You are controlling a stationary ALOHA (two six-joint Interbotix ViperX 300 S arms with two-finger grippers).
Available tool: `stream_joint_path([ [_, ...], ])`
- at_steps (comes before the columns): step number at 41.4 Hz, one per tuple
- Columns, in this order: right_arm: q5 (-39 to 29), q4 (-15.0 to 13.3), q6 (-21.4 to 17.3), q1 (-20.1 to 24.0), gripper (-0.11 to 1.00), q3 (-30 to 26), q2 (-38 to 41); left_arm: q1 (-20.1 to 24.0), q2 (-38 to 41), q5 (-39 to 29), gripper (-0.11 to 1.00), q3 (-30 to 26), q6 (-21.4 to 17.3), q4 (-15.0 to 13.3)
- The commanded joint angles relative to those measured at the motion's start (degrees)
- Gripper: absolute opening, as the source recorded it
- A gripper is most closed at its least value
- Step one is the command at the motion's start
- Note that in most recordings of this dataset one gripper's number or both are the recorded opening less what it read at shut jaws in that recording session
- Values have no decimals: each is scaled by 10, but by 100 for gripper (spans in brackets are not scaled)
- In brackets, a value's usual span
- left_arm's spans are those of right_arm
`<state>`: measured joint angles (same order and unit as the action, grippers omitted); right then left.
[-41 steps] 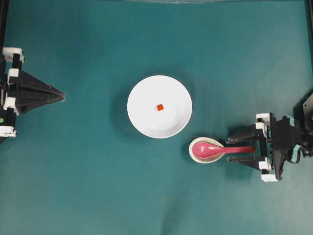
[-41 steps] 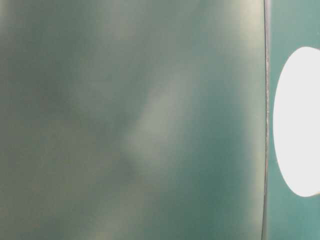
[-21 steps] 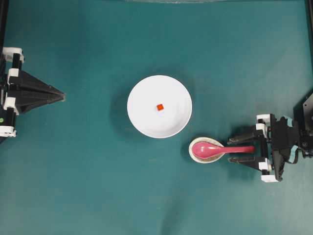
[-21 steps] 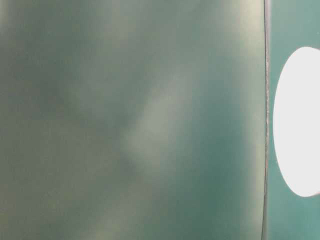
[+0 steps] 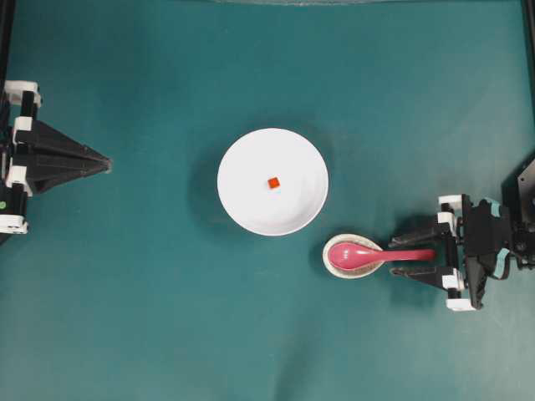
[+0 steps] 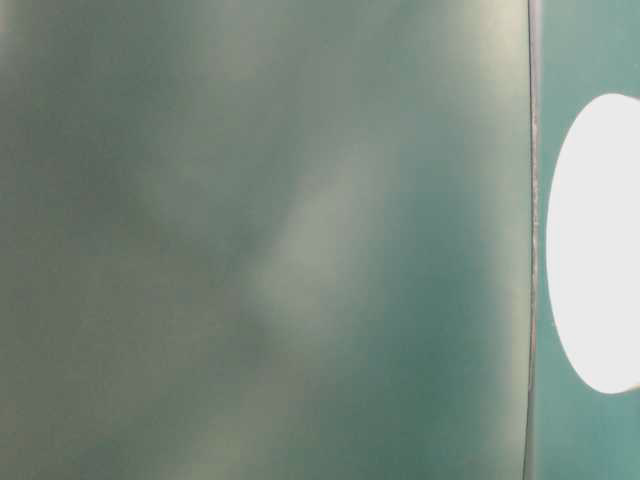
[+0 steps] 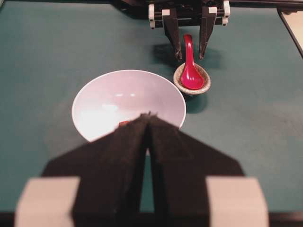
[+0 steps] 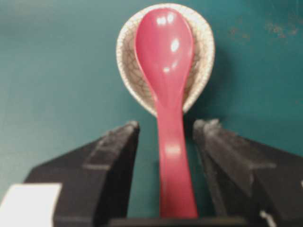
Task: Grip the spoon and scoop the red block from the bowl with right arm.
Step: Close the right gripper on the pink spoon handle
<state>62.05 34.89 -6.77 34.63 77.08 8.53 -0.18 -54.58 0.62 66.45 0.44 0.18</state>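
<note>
On the right side of the teal worktop (image 5: pixel 167 317) I have the right hand (image 5: pixel 399 255) straddling the handle of the spoon (image 5: pixel 368 255), one finger on each side. From the right wrist view I see a clear gap between the handle and each finger (image 8: pixel 113 151), so the hand is spread wide and grips nothing. That spoon lies with its glossy pink-red scoop resting in the small speckled spoon rest (image 5: pixel 334 266), its handle pointing out toward my right arm (image 5: pixel 489 246). Just up and to the left of the rest, near it but apart, sits the white bowl (image 5: pixel 242 200), and the tiny red block (image 5: pixel 273 183) lies close to its middle. Over at the left edge my left hand (image 5: pixel 107 163) hangs well away from everything, its two fingers pressed together to a point with nothing between them. My table-level view gives me only a blurred green surface and a bright white shape at the right edge
</note>
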Motion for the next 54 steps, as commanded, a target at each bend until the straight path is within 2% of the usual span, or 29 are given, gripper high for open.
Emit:
stream_joint_path([
  [1, 6, 2, -2, 3, 55, -2, -4, -1, 4, 3, 0, -15, 1, 1],
  [20, 18, 2, -2, 3, 51, -2, -4, -1, 4, 2, 0, -15, 0, 1],
  [35, 18, 2, -2, 3, 42, -1, -4, -1, 4, 2, 0, -15, 0, 1],
  [44, 18, 1, -1, 3, 29, -1, -4, -1, 4, 2, 0, -16, 0, 1],
  [54, 18, 0, -1, 3, 26, -2, -4, -1, 4, 2, 0, -15, 0, 1],
])
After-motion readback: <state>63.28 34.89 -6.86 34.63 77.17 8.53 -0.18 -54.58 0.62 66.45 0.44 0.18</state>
